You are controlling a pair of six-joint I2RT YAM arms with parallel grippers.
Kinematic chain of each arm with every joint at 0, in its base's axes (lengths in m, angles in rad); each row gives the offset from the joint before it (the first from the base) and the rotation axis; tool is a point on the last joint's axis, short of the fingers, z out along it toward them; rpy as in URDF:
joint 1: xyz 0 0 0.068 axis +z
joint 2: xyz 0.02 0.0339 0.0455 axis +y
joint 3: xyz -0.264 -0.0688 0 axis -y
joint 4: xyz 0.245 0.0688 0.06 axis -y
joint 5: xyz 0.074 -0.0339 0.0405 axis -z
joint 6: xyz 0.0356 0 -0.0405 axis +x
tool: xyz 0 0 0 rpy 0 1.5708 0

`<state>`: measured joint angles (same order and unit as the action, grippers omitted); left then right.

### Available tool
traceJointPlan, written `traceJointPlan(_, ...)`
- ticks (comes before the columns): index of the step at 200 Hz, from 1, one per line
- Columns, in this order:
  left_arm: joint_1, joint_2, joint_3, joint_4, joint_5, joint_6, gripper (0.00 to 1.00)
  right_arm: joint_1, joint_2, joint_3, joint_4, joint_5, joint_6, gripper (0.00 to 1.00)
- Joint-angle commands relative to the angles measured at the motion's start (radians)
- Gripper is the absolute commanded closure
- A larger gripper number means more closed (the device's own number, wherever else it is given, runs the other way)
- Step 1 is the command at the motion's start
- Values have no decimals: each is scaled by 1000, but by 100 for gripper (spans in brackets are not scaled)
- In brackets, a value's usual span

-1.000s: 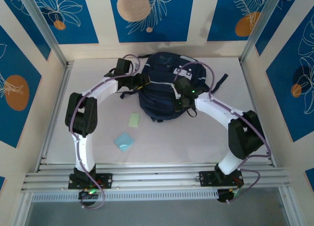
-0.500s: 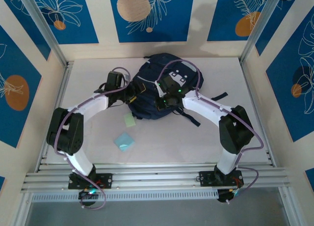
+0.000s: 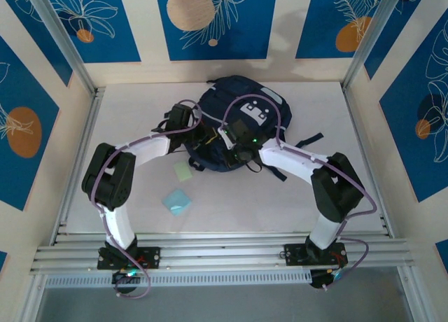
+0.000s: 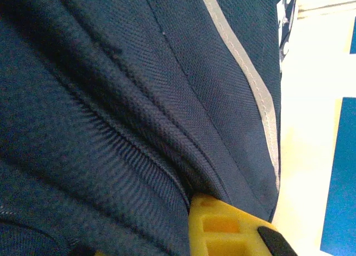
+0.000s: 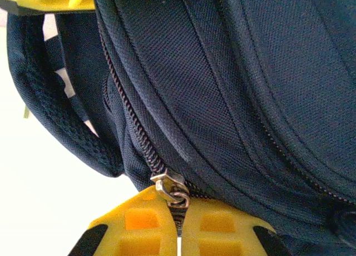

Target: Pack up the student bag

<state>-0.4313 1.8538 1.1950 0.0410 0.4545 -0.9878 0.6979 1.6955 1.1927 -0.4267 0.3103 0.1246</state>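
Observation:
The student bag [image 3: 241,112], dark navy with a grey-white patch, lies at the middle back of the table. My left gripper [image 3: 202,136] presses into the bag's left side. One of its yellow fingers [image 4: 222,227] shows, with a fold of navy fabric [image 4: 139,156] bunched against it, so it is shut on that fabric. My right gripper [image 5: 179,225] sits at the bag's near edge, shut on the pull tab hanging from the metal zipper slider [image 5: 168,185]. The closed zipper teeth [image 5: 125,111] run up and away from the slider.
A pale green pad [image 3: 183,170] and a light blue folded piece [image 3: 177,201] lie on the white table [image 3: 126,126], near left of the bag. A black strap [image 3: 309,138] trails out to the bag's right. Walls ring the table on three sides.
The bag has turned and settled lower on the table. My left arm swung right into the bag's side and its jaws closed on fabric. The right gripper stayed shut on the zipper pull.

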Motion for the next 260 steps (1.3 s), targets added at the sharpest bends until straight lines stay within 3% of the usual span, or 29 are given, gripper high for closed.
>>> traceJointPlan(1,35,-29,55,-42,-23,111,100,-74,-60,-83,-175,141,-132,100)
traceJointPlan(34,43,-48,74,-131,-24,180,100,-215,-60,-84,-186,147,-140,100)
traceJointPlan(63,48,-54,63,-132,-18,178,100,-250,-58,-51,-173,130,-137,100)
traceJointPlan(95,48,-63,71,-163,29,201,100,-354,14,11,-126,192,-145,100)
traceJointPlan(126,49,-73,95,-264,30,281,100,-473,80,124,-138,152,-159,100)
traceJointPlan(171,52,-62,107,-279,70,292,100,-515,122,207,-147,58,-170,100)
traceJointPlan(213,60,-69,130,-319,76,332,100,-552,144,199,-149,165,-67,100)
traceJointPlan(260,72,-73,150,-365,119,371,100,-681,145,223,-179,-27,108,100)
